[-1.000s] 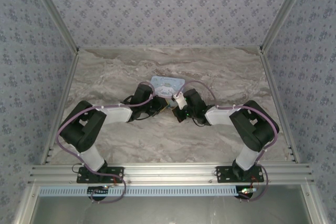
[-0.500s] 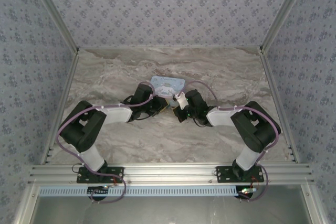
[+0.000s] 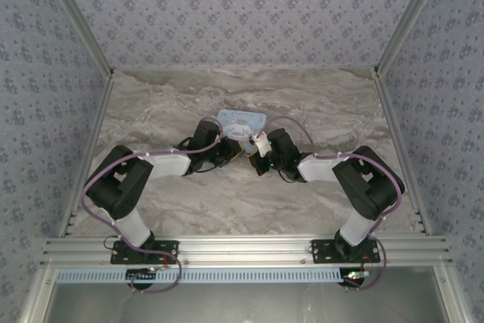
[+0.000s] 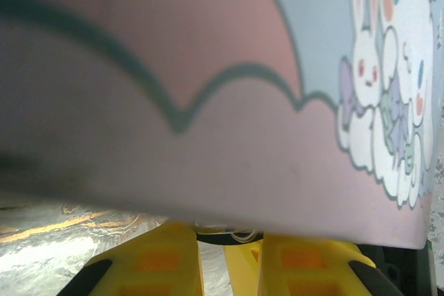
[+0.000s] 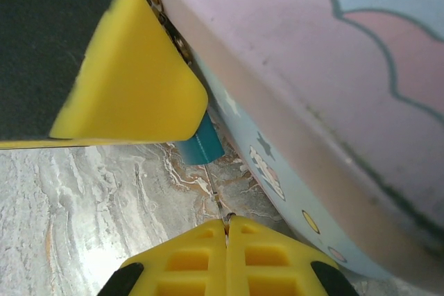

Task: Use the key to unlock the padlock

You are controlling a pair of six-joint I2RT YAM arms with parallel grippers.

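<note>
Right end effector [image 5: 226,222] held still near padlock [image 5: 200,145], pinching key [image 5: 215,195].

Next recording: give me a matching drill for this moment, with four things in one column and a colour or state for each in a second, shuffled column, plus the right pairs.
Things:
1. padlock
2. tin
3. table
4. right gripper

Descriptions:
A. grey marbled surface
B. fingers pressed together on a thin key
C. teal-blue, peeking out under a yellow finger
D. pink and light blue, with cartoon rabbits

Pairs: 1-C, 2-D, 3-A, 4-B
</note>
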